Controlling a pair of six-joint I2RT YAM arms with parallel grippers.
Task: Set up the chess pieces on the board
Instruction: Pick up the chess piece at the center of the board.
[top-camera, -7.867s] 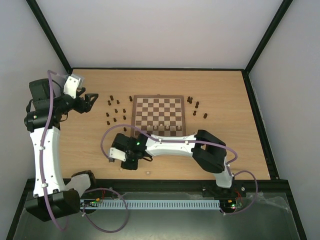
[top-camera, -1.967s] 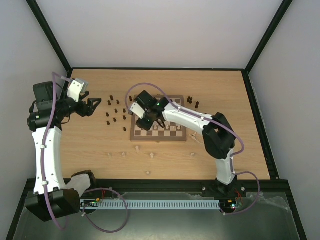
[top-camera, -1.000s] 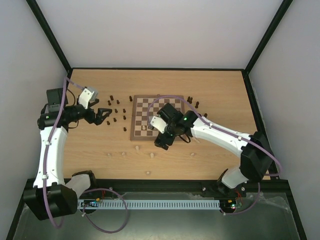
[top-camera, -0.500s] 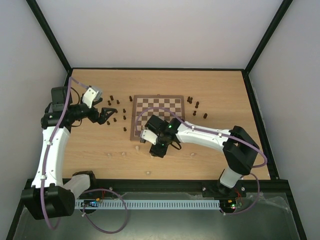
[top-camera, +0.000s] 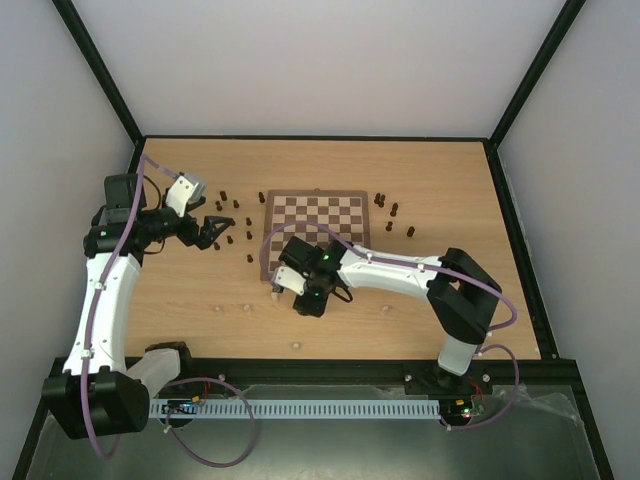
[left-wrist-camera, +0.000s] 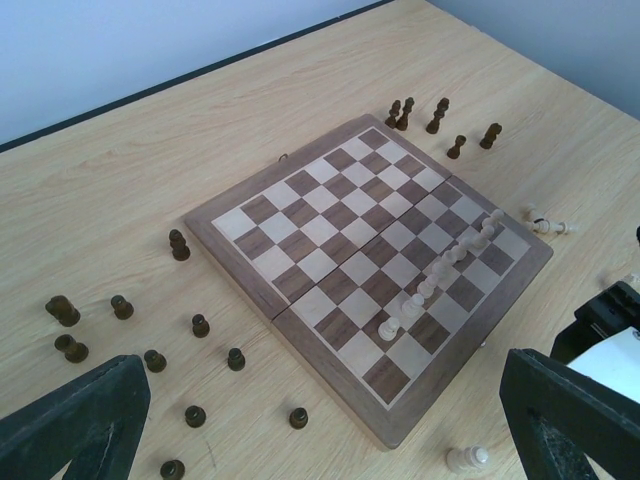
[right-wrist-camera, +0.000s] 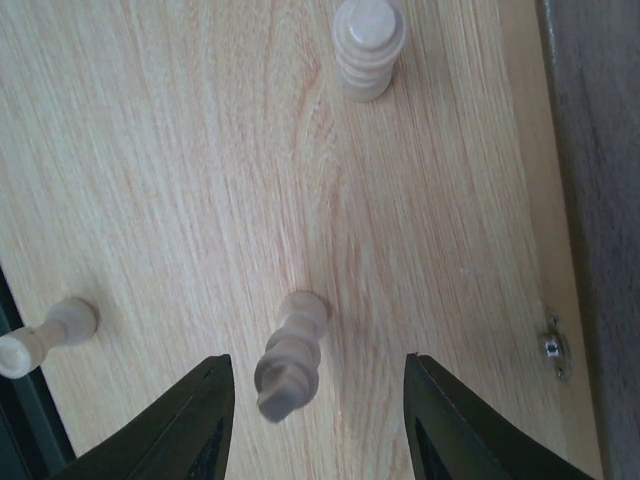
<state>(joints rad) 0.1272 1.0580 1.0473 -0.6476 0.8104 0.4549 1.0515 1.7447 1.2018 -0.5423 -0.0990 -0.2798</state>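
Note:
The board (top-camera: 316, 222) lies mid-table, and the left wrist view shows a row of pale pawns (left-wrist-camera: 440, 268) on the board (left-wrist-camera: 300, 225). My right gripper (top-camera: 304, 302) hangs over the table just in front of the board's near-left corner. Its jaws are open around an upright pale chess piece (right-wrist-camera: 293, 355), with a gap on each side of it. More pale pieces (right-wrist-camera: 367, 45) stand close by. Left of the board, my left gripper (top-camera: 215, 232) is wide open and empty above scattered dark pieces (top-camera: 232, 225).
Pale pieces (top-camera: 248, 307) lie loose on the near tabletop, one (top-camera: 296, 346) near the front edge. Dark pieces (top-camera: 392, 210) stand off the board's far-right corner. The board's rim (right-wrist-camera: 600, 150) is right of my right gripper. My right arm (top-camera: 400, 270) crosses the board's near edge.
My right gripper left the board, came down onto the table by its near-left corner, and its jaws narrowed around a pale piece. The left gripper edged slightly right.

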